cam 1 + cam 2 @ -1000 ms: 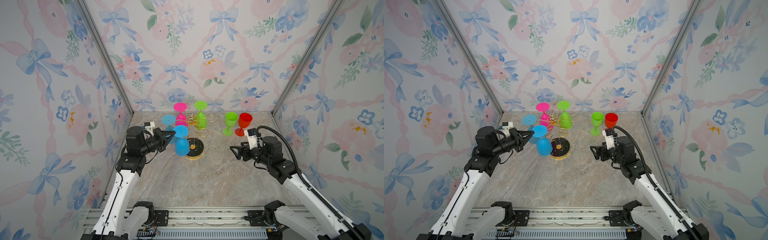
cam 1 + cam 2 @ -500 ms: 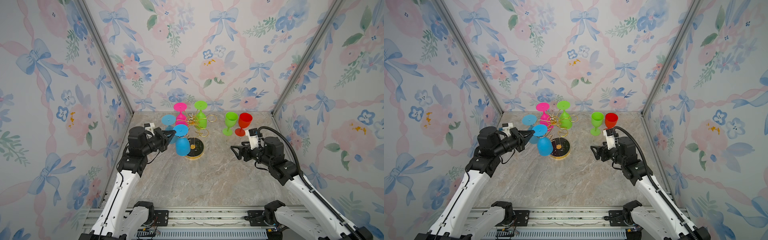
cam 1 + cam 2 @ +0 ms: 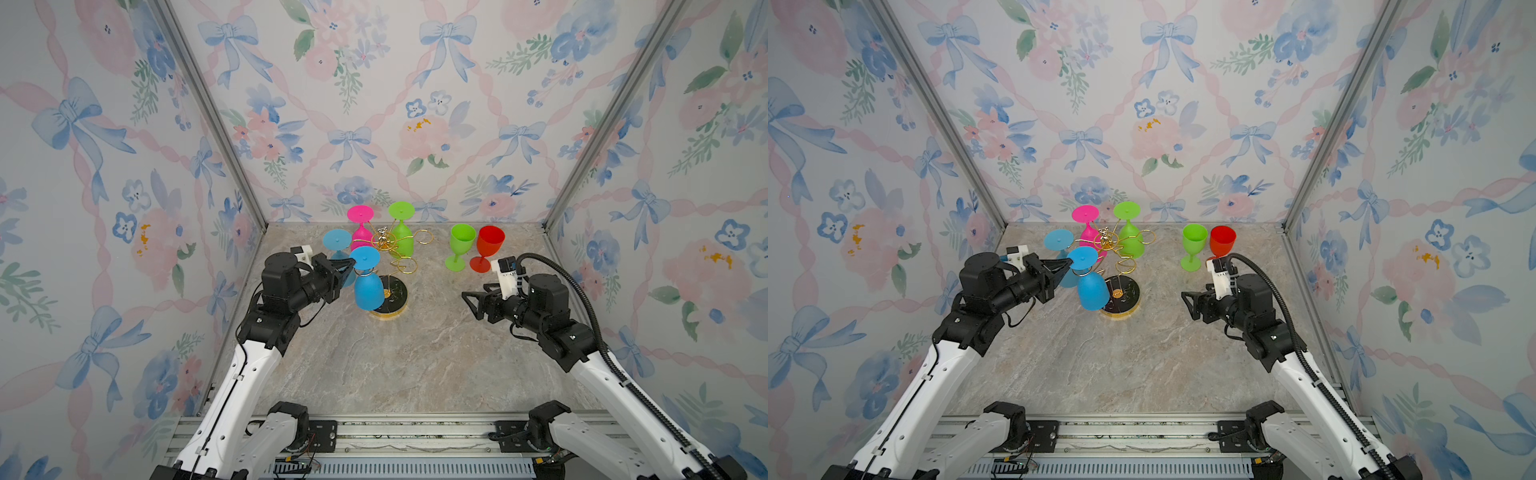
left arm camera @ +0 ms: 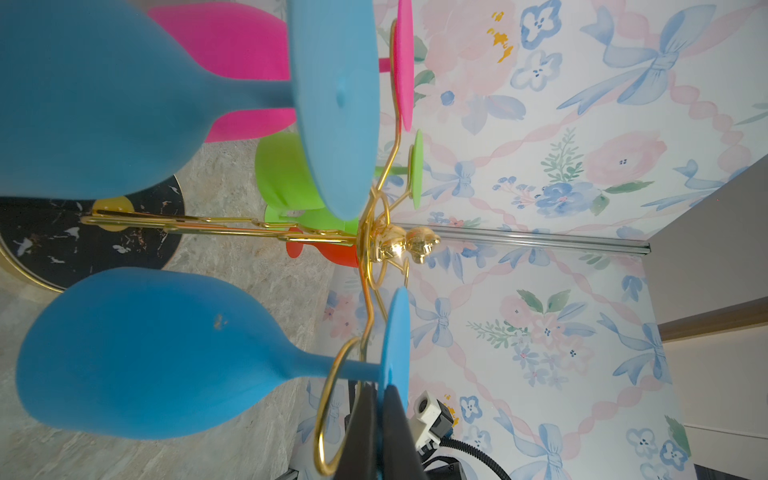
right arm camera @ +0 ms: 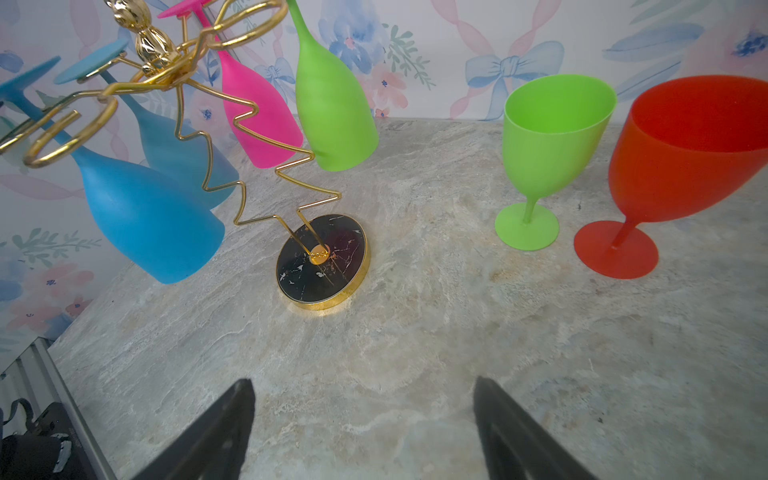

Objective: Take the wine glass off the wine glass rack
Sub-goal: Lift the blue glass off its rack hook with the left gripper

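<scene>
Here, left jaws pinch the foot of the nearer blue wine glass; right jaws stand open, away.

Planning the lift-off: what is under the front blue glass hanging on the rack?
Bare tabletop, beside the rack's black base. The front blue glass hides its own inside.

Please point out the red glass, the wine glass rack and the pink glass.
red glass (image 5: 698, 153): right wrist view, bowl.
wine glass rack (image 5: 340, 272): right wrist view, black base.
pink glass (image 3: 360, 213): a top view, round foot.
</scene>
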`<state>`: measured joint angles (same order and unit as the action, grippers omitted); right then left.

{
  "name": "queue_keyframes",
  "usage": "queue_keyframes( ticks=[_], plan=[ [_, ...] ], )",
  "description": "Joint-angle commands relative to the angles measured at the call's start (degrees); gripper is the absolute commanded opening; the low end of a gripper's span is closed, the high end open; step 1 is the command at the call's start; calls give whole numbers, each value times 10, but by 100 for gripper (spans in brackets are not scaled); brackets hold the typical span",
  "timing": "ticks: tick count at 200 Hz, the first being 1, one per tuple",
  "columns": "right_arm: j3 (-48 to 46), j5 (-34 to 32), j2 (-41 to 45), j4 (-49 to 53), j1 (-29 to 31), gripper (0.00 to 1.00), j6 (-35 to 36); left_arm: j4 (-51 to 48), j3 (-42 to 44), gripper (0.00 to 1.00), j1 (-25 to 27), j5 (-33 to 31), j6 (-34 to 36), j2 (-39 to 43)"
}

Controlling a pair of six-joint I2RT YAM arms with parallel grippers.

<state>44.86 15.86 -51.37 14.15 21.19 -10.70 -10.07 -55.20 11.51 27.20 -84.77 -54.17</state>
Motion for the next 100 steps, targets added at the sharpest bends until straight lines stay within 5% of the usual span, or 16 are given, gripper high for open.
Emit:
queue_keyframes(
  ticks=[1,100],
  plan=[
    [-6,-6,7,3,4,84,-8,0,-25,0,8,-18,-3,-4],
    [-7,-3,5,0,5,85,-10,-65,-61,0,22,-66,7,-32]
  ],
)
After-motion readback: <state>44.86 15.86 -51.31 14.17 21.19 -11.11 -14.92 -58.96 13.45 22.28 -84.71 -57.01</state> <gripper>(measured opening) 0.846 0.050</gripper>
